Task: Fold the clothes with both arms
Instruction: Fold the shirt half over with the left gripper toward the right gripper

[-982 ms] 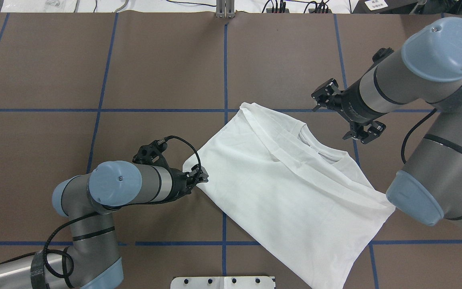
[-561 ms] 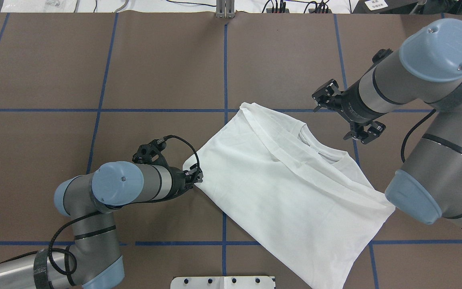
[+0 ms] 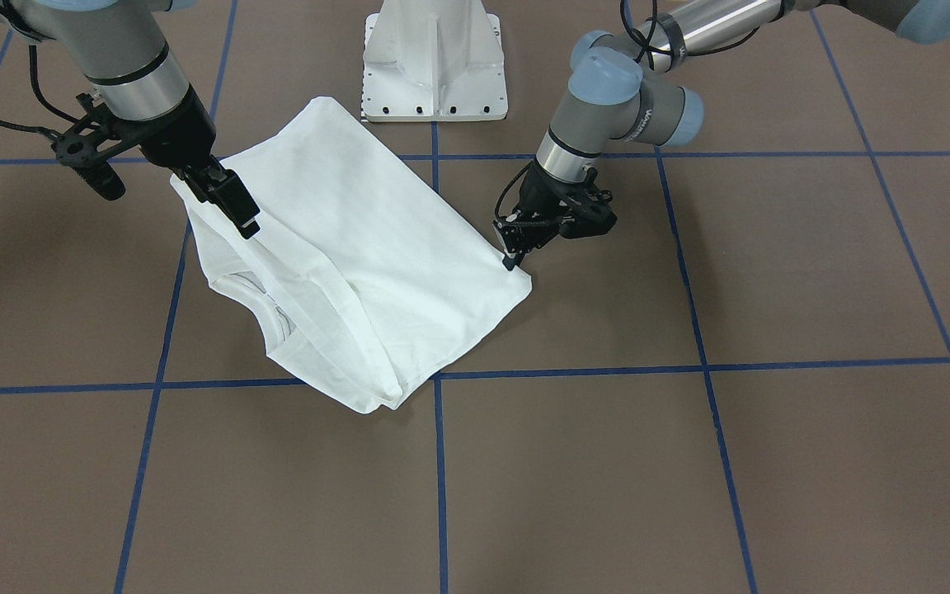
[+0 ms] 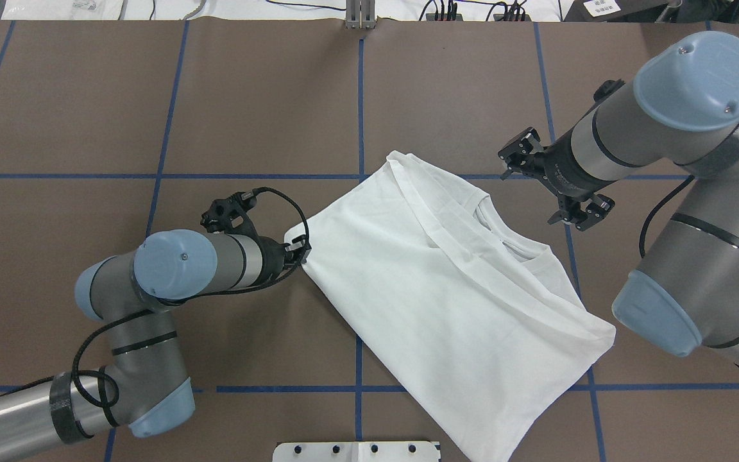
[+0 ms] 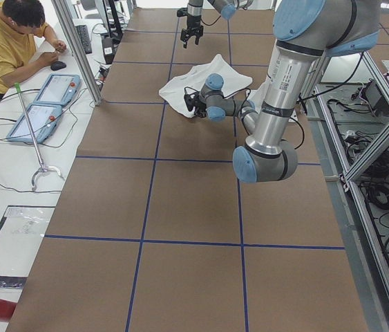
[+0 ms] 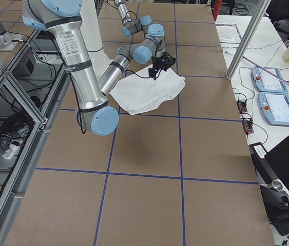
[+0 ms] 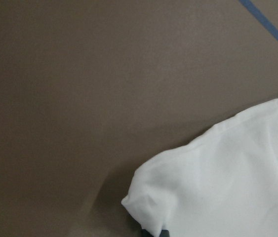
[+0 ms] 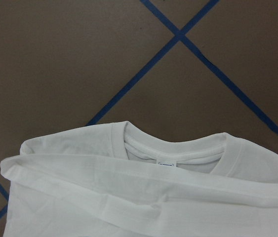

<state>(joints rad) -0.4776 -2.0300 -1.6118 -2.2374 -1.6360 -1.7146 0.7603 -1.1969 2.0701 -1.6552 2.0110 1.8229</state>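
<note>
The white T-shirt [image 4: 459, 295] lies folded lengthwise and diagonal on the brown table; it also shows in the front view [image 3: 359, 247]. Its ribbed collar [image 8: 173, 148] with a small label [image 8: 167, 164] faces the right arm. Small printed text shows on the label. My left gripper [image 4: 299, 251] is low at the shirt's left hem corner and shut on it; the pinched, puckered corner [image 7: 143, 210] shows in the left wrist view. My right gripper [image 4: 518, 153] hangs open and empty above the table just beyond the collar, not touching the cloth; the front view shows it too [image 3: 232, 206].
The white pedestal base [image 3: 434, 74] stands at the table's near edge, close to the shirt's hem. Blue tape lines [image 4: 360, 128] cross the table. Cables lie along the far edge [image 4: 472, 9]. An operator [image 5: 14, 34] sits beside tablets [image 5: 49, 97] at a side desk.
My left gripper has moved left and away from the robot and shut on the hem corner, and the whole shirt has slid a little that way. The right arm has hardly moved.
</note>
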